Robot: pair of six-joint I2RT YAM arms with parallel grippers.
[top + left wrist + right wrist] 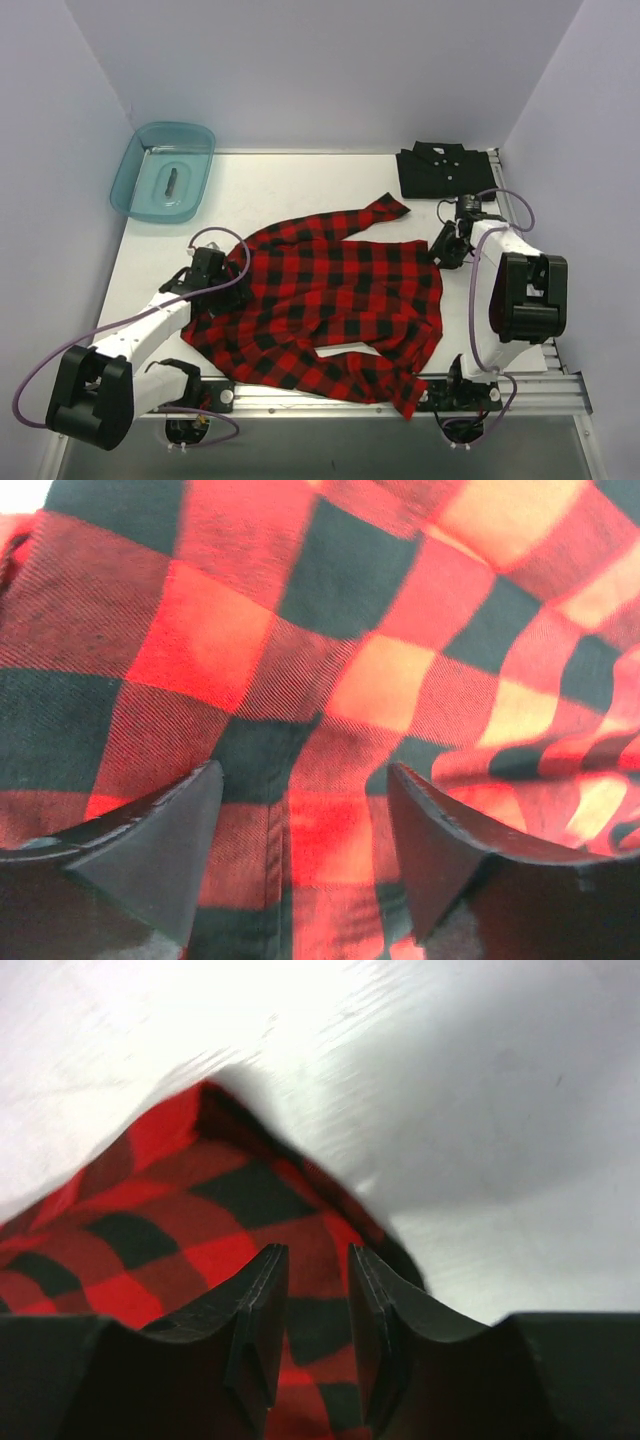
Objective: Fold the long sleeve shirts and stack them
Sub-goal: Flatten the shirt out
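The red-and-black plaid shirt (320, 300) lies spread open in the middle of the table, one sleeve reaching back toward the right. The plain black shirt (445, 170) lies folded at the back right. My left gripper (205, 270) is at the plaid shirt's left edge; in the left wrist view it (305, 820) is open, fingers (170, 840) wide apart just over the plaid cloth (330, 650). My right gripper (445, 245) is at the shirt's right edge; in the right wrist view it (318, 1290) is closed to a narrow gap with plaid cloth (200, 1200) between the fingers.
A translucent teal bin (165, 170) stands at the back left. White table surface (480, 1110) shows beyond the shirt's edge. The metal rail (330, 400) with the arm bases runs along the near edge. Purple walls close in both sides.
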